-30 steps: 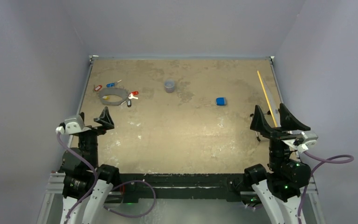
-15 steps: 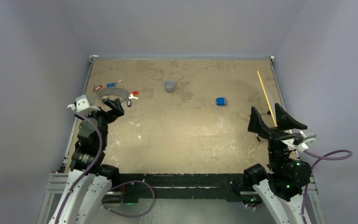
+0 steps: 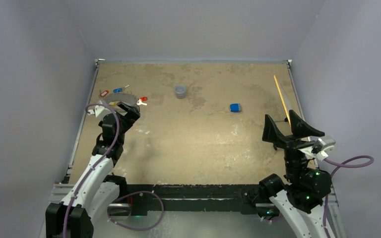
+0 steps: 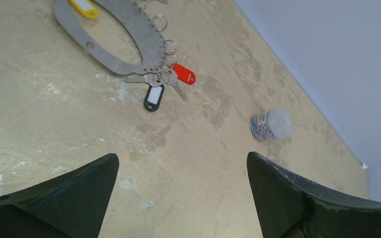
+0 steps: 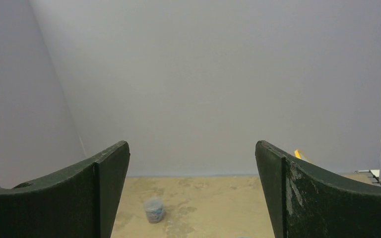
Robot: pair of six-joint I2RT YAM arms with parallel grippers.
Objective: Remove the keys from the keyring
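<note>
The keyring [image 4: 129, 29] is a flat silver-grey oval band lying on the table at the far left [image 3: 121, 101]. A red-tagged key [image 4: 183, 74] and a black-tagged key [image 4: 154, 96] lie at its rim, joined by small rings; a yellow tag [image 4: 84, 7] lies inside it. Red and blue tagged keys [image 3: 111, 91] lie beyond it. My left gripper [image 3: 121, 113] is open and empty, just on the near side of the ring [image 4: 181, 166]. My right gripper [image 3: 291, 130] is open and empty at the near right, far from the ring.
A small clear cup of coloured bits [image 3: 180, 91] stands at the middle back, also in the left wrist view [image 4: 271, 124] and the right wrist view [image 5: 154, 209]. A blue block [image 3: 235, 107] lies right of centre. A yellow stick [image 3: 281, 97] lies along the right edge.
My left arm has swung forward and to the right, bringing its open gripper up to the near side of the keyring. The right gripper has barely moved.
</note>
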